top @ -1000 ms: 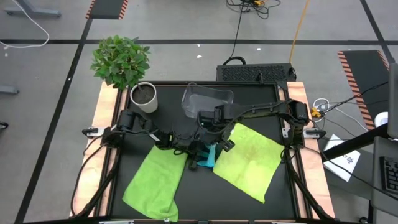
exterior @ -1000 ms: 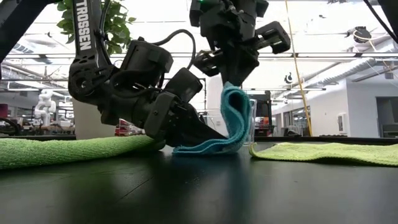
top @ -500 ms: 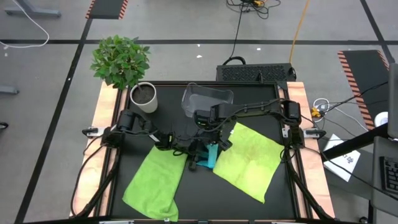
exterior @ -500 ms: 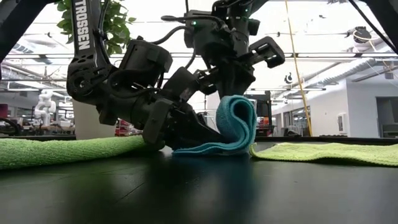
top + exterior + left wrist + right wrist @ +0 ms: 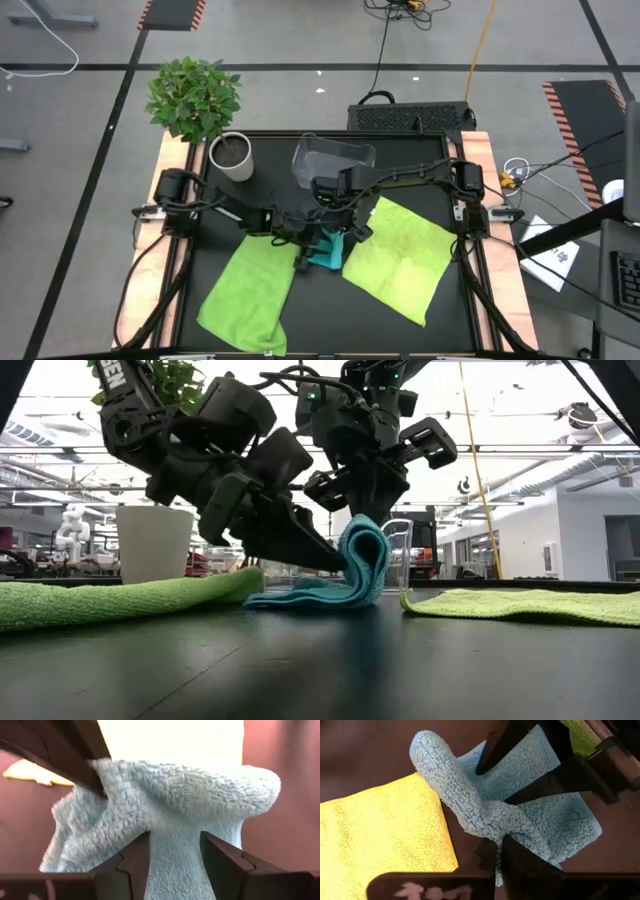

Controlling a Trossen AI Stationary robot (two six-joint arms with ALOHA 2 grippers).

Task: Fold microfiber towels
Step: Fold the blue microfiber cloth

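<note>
The turquoise towel (image 5: 327,255) lies mid-table between two lime-green towels, one spread at the left (image 5: 250,290) and one at the right (image 5: 405,255). In the low view its lower layer (image 5: 300,597) lies flat on the table. Its right part curls up and over in a loop (image 5: 372,555). My right gripper (image 5: 368,512) is shut on the loop's top. My left gripper (image 5: 330,558) slants down from the table's left. Its fingertips stand slightly apart in the loop's mouth, above the lower layer (image 5: 175,865). I cannot tell whether they touch the cloth. My right gripper pinches the raised, curled-over part of the turquoise towel (image 5: 487,827) between its two shut fingers (image 5: 507,852), from above, pointing down. One layer or several, I cannot tell. The held part arches over slack, and the rest of the towel lies on the table.
A white pot with a green plant (image 5: 230,155) stands at the far left. A clear plastic bin (image 5: 335,160) stands at the far middle, just behind the grippers. Bare black tabletop (image 5: 320,320) lies near the front edge between the green towels.
My right gripper has gone down and a little toward the table's left with the towel's raised part, which stood upright and now curls over in a lower loop. My left gripper's wrist has risen and tipped steeper. The towel's left end now shows flat on the table.
</note>
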